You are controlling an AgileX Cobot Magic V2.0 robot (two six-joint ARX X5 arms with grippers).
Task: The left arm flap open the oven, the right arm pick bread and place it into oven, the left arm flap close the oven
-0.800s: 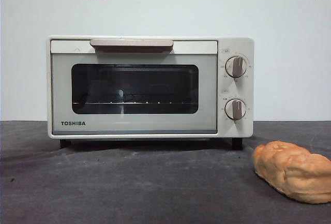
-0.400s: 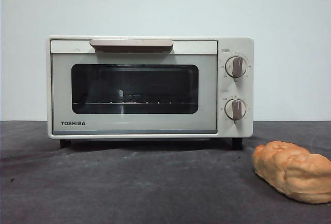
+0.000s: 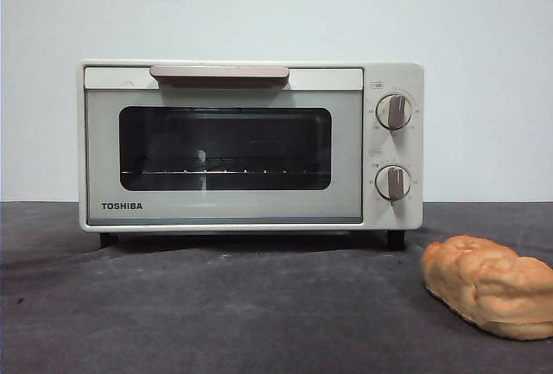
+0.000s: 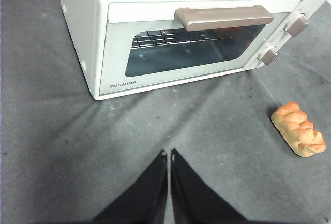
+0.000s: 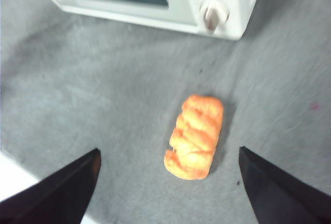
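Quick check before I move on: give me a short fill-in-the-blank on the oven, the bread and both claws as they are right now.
1. The oven door is ____.
2. The bread lies on the dark cloth, not touching the oven, on the side where the oven's two ____ are.
3. The left claw has its jaws ____.
4. The right claw hangs above the bread with its jaws ____.

Missing words: shut; knobs; shut; open
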